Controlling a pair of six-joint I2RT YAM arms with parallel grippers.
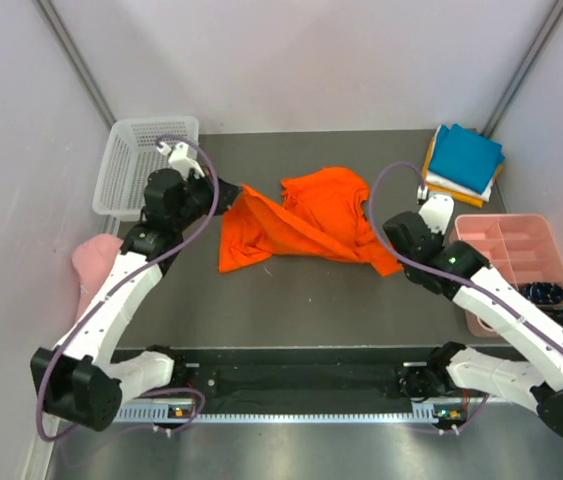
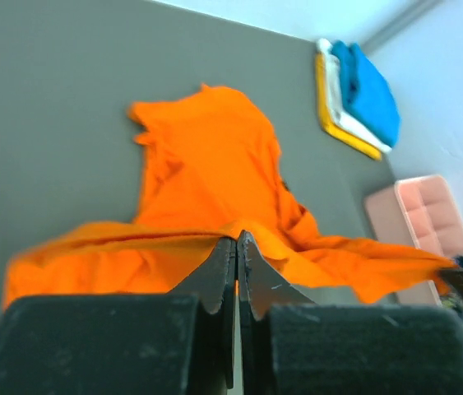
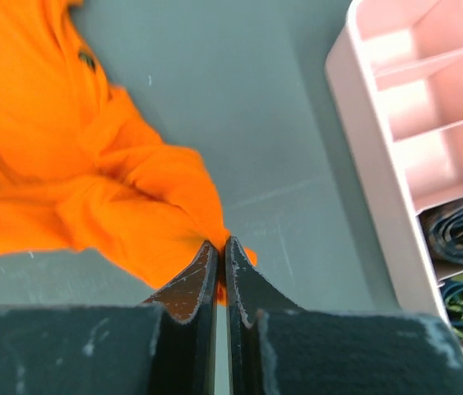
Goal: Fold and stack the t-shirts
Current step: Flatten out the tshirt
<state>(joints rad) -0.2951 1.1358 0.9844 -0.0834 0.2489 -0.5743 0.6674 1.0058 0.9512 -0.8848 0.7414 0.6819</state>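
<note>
1. A pink cap (image 1: 94, 258) lies at the left edge of the counter (image 1: 291, 310), beside the left arm. A white basket (image 1: 141, 170) sits in the far-left corner.
2. The left gripper (image 2: 237, 240) has its jaws pressed together on the left edge of the orange shirt (image 1: 306, 225), just right of the basket.
3. The orange shirt lies crumpled at mid-counter. Its long axis runs left to right between the two grippers, and its bulk is humped toward the far side. I cannot tell which way its collar points.
4. The right gripper (image 3: 221, 245) is clamped on the shirt's near-right corner.
5. A stack (image 1: 466, 160) of folded shirts lies in the far-right corner, well apart from the orange shirt. Teal is on top, then white, then amber.
6. A pink tray (image 1: 521, 235) sits at the right edge, with dark rolls (image 1: 549, 293) in its near compartments.
</note>
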